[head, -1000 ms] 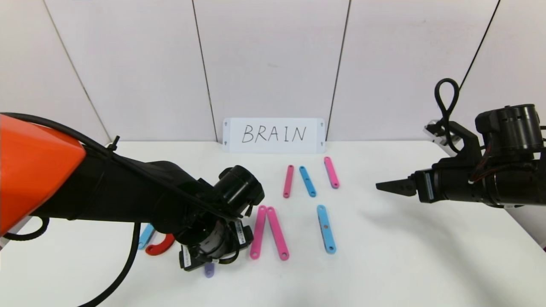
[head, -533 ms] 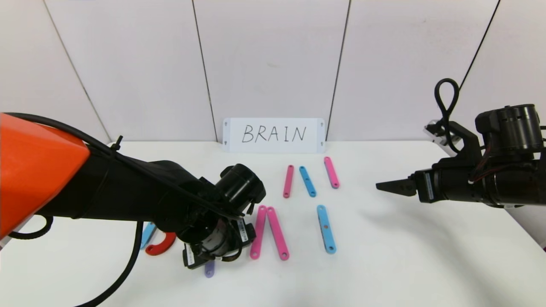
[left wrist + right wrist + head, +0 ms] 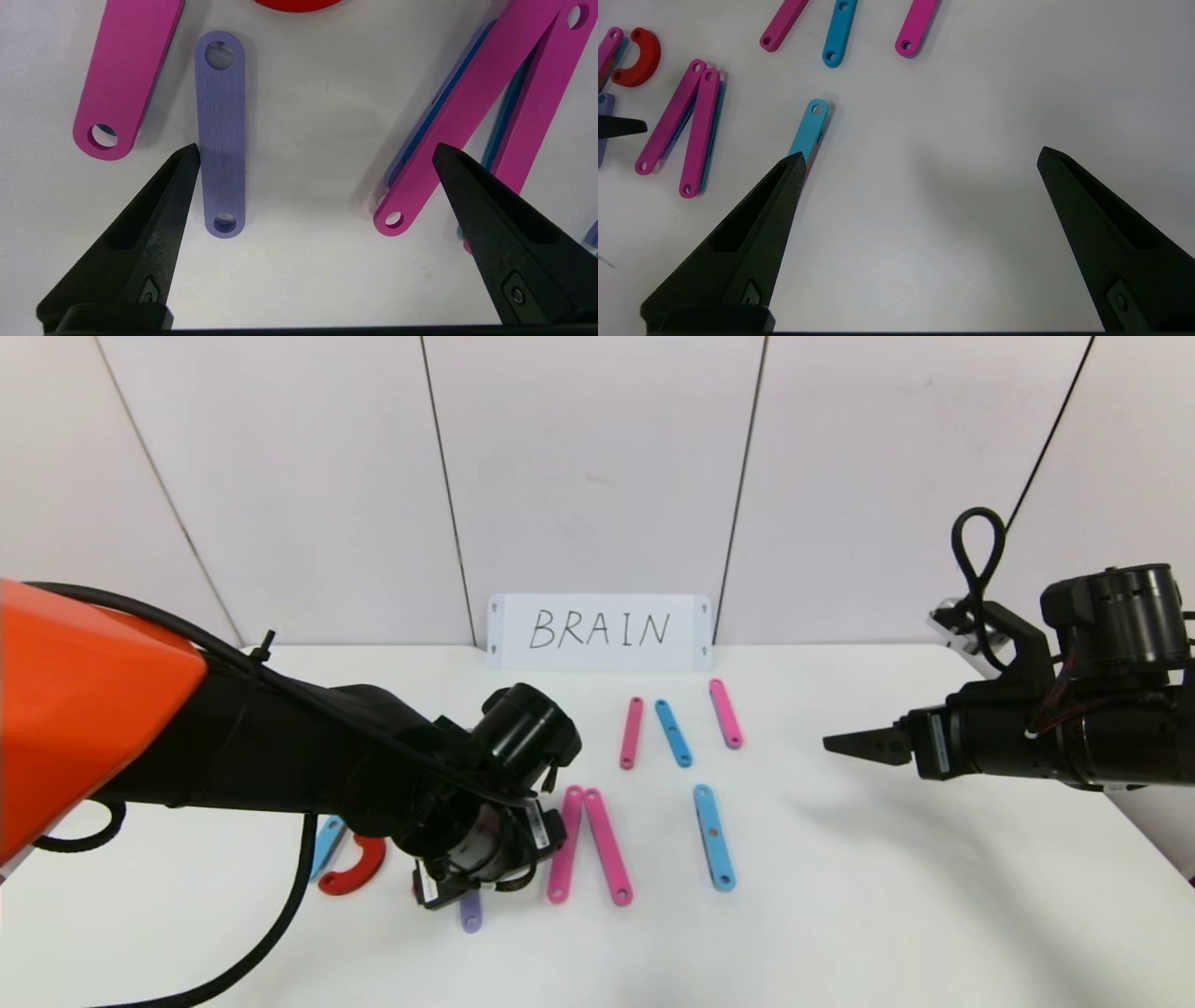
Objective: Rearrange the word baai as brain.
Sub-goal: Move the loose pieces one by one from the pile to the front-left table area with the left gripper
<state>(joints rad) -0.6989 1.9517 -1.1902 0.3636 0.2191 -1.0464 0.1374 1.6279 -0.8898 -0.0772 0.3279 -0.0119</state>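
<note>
The strips on the table point(image 3: 840, 896) don't spell BRAIN yet: the left tool point(image 3: 313, 154), spread wide and empty, hangs over the purple strip point(image 3: 220, 135) beside the pink pair point(image 3: 588, 845), while the right tool point(image 3: 920, 158), also released, idles apart

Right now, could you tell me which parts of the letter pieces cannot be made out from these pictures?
- Head view: the left arm hides most of the purple strip, part of the red curve and the strips left of it.
- Left wrist view: the top edge cuts off another red curve.
- Right wrist view: one finger of the open right end effector covers the light-blue strip's near end.
</note>
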